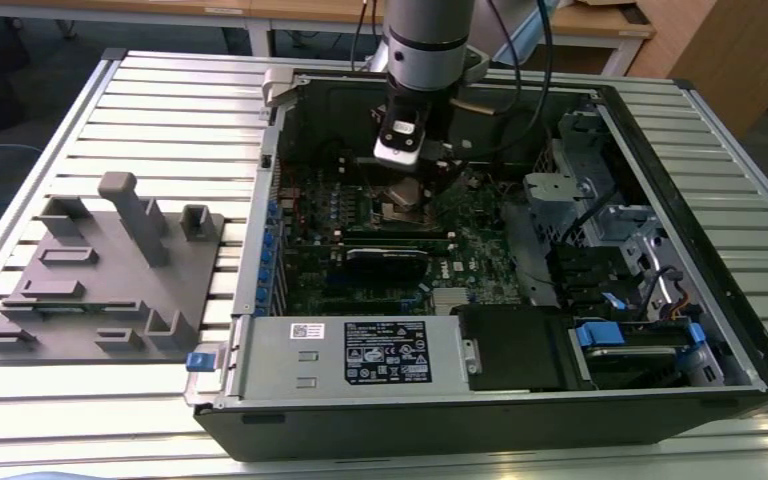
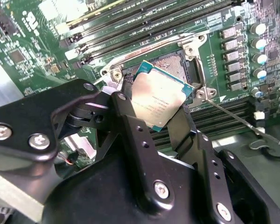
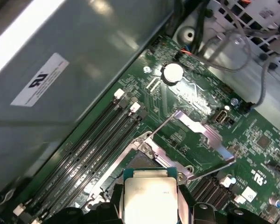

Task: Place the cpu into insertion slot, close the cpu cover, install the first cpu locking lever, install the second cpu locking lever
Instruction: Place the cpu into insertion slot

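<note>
Two black fingers (image 2: 127, 123) were closed on the cpu (image 2: 161, 100), pinching it by opposite edges with its silver-grey top turned toward the second wrist view. The chip hung over the insertion slot (image 2: 175, 63) and covered its near edge. Whether a corner touched the socket could not be told. Beside the slot a thin locking lever (image 2: 238, 119) lay swung out across the green motherboard (image 2: 32, 51). Long memory slots (image 2: 144, 18) ran along the far side of the socket.

By my reading the first step was in hand: the chip was not yet seated, the cover not closed and the levers not latched. Seating would call for the chip to be level and square to the socket rim. In the second wrist view it looked turned a little against that rim.

The first wrist view added the cpu cover (image 3: 198, 128), standing raised off the socket and leaving it open beneath the chip. The exterior view gave the setting: the arm (image 1: 424, 40) reached down into an open computer case (image 1: 491, 430) lying on a slatted table (image 1: 157, 110), with a grey fixture (image 1: 104, 270) on the exterior view's left.
</note>
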`<state>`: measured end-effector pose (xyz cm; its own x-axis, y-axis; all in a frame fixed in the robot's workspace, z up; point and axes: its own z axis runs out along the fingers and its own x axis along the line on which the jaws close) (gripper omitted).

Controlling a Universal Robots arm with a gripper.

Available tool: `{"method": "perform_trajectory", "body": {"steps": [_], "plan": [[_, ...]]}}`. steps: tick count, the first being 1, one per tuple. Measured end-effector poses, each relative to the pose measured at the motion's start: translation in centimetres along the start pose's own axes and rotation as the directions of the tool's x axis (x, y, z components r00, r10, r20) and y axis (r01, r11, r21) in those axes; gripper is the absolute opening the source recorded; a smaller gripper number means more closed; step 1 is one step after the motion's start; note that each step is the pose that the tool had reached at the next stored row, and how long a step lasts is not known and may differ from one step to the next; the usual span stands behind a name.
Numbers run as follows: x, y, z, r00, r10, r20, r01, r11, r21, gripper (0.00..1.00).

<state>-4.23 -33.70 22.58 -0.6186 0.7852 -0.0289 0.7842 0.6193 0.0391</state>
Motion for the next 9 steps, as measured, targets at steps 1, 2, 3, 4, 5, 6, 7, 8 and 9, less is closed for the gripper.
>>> {"method": "perform_trajectory", "body": {"steps": [1, 2, 3, 4, 5, 6, 7, 8, 9], "plan": [[0.0, 0.0, 0.01, 0.9999, 0.011, 0.0004, -0.011, 0.9999, 0.0003, 0.54], [0.0, 0.0, 0.01, 0.9998, 0.022, 0.0009, -0.022, 0.9998, 0.0007, 0.54], [0.0, 0.0, 0.01, 0.9995, 0.033, 0.0013, -0.033, 0.9995, 0.001, 0.54], [0.0, 0.0, 0.02, 0.9991, 0.043, 0.0017, -0.043, 0.9991, 0.0012, 0.54], [0.0, 0.0, 0.02, 0.9986, 0.053, 0.0021, -0.053, 0.9986, 0.0015, 0.54], [0.0, 0.0, 0.03, 0.9979, 0.065, 0.0026, -0.065, 0.9979, 0.0018, 0.54], [0.0, 0.0, 0.03, 0.9971, 0.076, 0.0031, -0.076, 0.9971, 0.0021, 0.54], [0.0, 0.0, 0.04, 0.9961, 0.088, 0.0036, -0.088, 0.9961, 0.0024, 0.54], [0.0, 0.0, 0.05, 0.9948, 0.102, 0.0041, -0.102, 0.9948, 0.0028, 0.54]]}}
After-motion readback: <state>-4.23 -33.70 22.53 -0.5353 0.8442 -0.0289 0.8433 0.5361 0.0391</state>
